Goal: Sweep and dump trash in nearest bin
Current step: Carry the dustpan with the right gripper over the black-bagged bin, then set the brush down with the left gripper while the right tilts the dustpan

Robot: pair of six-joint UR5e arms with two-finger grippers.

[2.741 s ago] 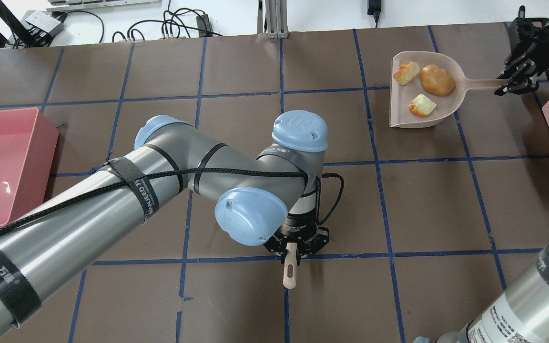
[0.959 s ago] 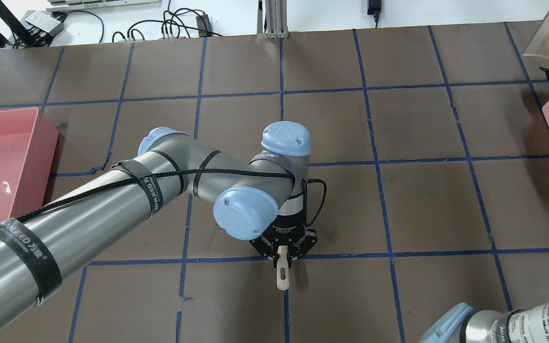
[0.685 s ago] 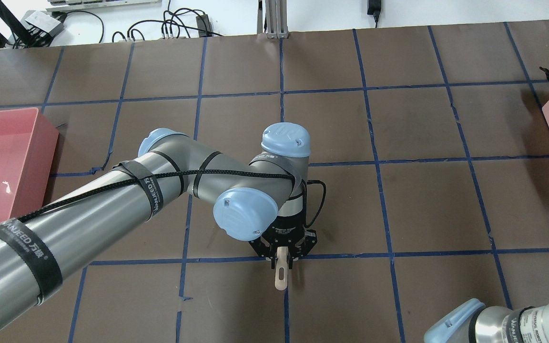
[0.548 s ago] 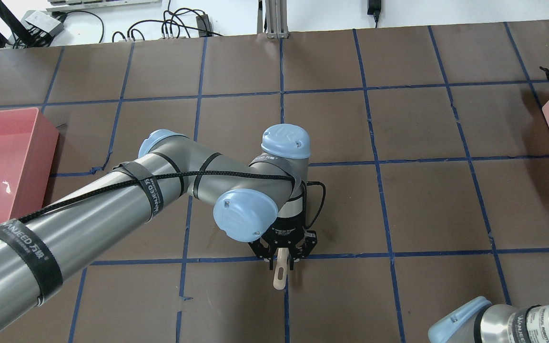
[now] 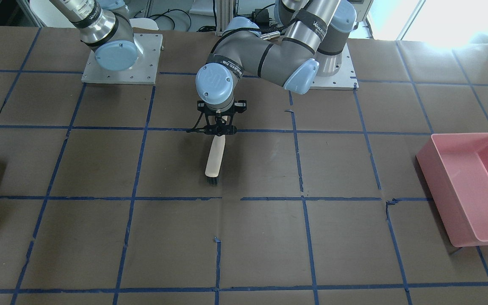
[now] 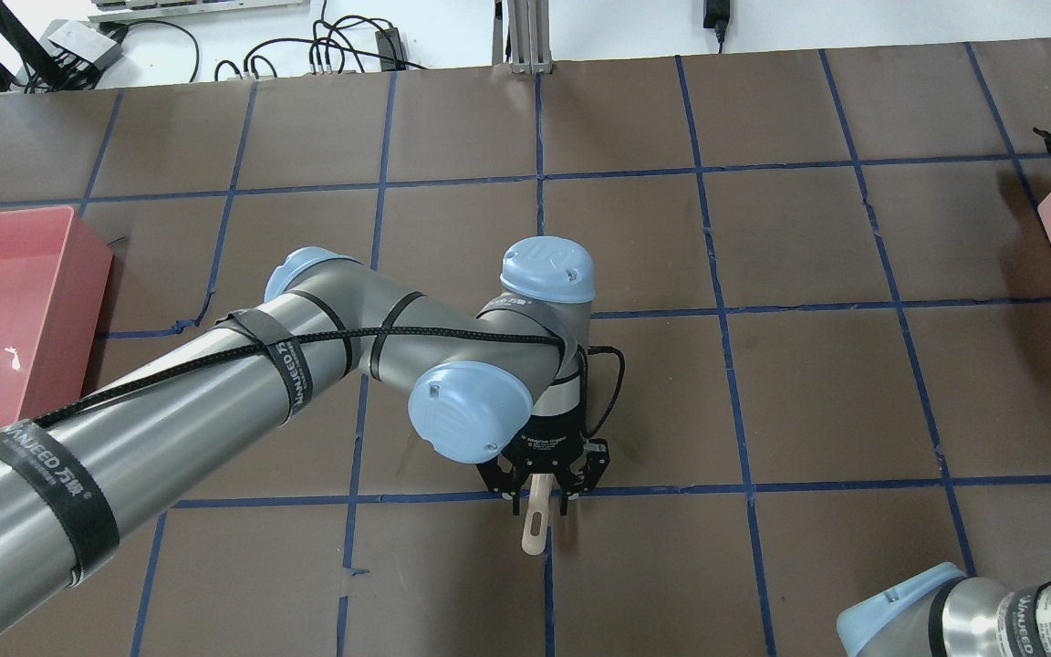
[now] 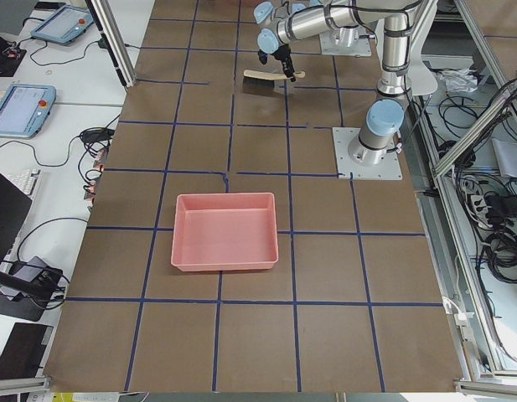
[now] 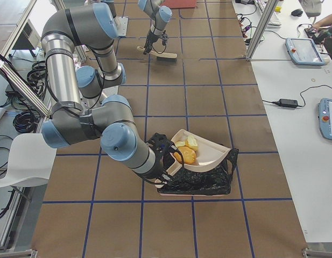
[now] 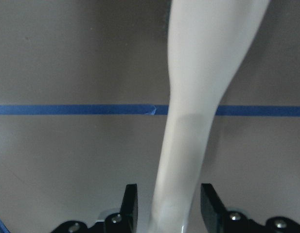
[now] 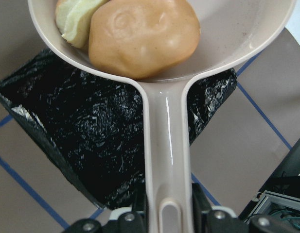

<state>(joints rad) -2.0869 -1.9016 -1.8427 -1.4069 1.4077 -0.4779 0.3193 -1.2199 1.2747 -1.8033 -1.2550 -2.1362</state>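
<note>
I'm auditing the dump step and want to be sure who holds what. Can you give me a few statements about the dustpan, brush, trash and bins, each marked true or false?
1. The right gripper holds the dustpan by its handle. True.
2. The trash lies inside the black-lined bin. False: it sits in the dustpan, which is held over that bin.
3. The left gripper is shut on the brush. True.
4. The large pink tub is directly under the dustpan. False: it stands at the table's other end, on the robot's left.
</note>
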